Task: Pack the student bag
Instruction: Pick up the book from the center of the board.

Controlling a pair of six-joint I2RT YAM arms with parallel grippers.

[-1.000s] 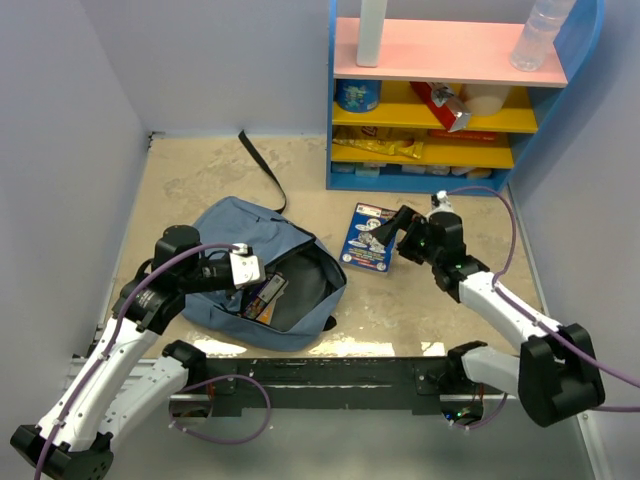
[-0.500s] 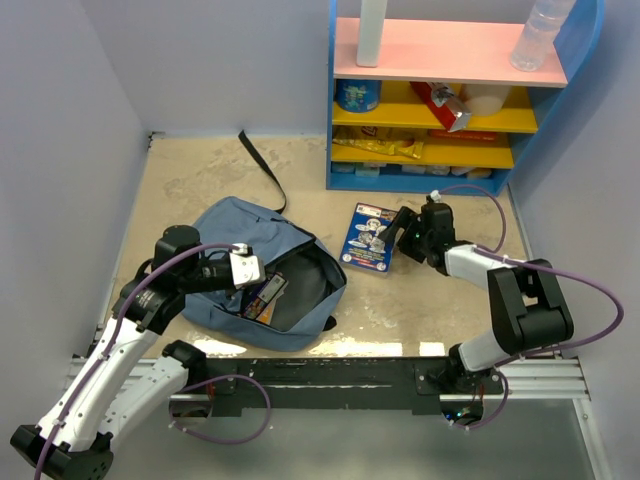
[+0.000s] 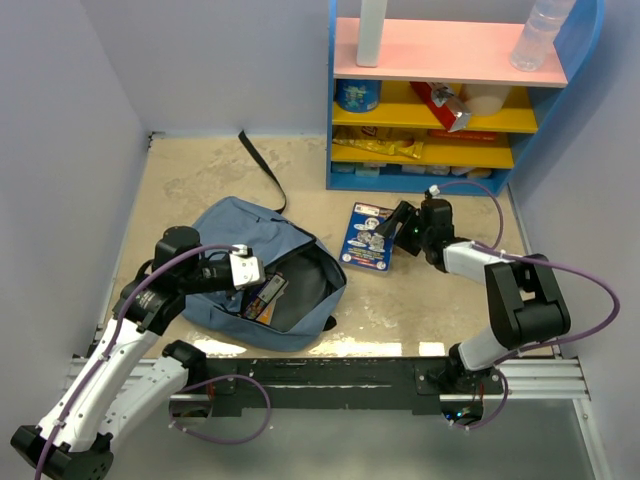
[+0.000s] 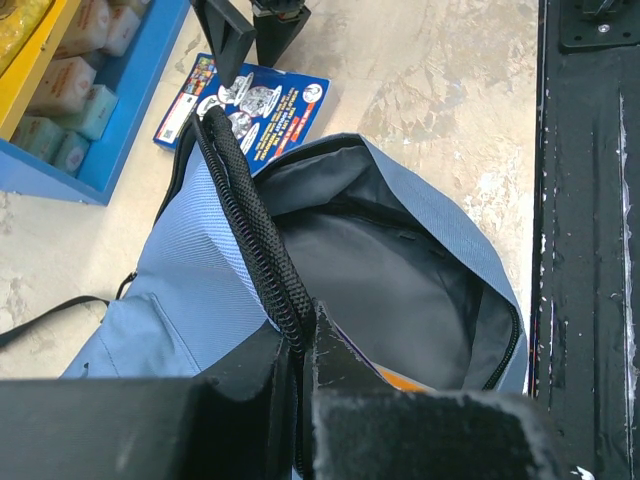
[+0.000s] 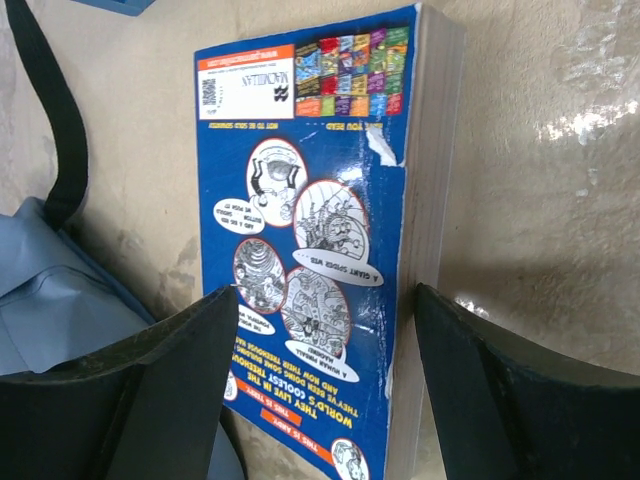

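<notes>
Tabletop (image 3: 200, 170) carries the student bag (image 3: 235, 228), which lies unzipped with its zippered rim pinched tight in the left end effector (image 4: 305, 335); the dark-lined opening sits just ahead of those fingertips. A blue paperback book (image 3: 367, 238) lies flat between the spread fingers of the right end effector (image 5: 325, 290). Can't tell whether either finger touches it.
</notes>
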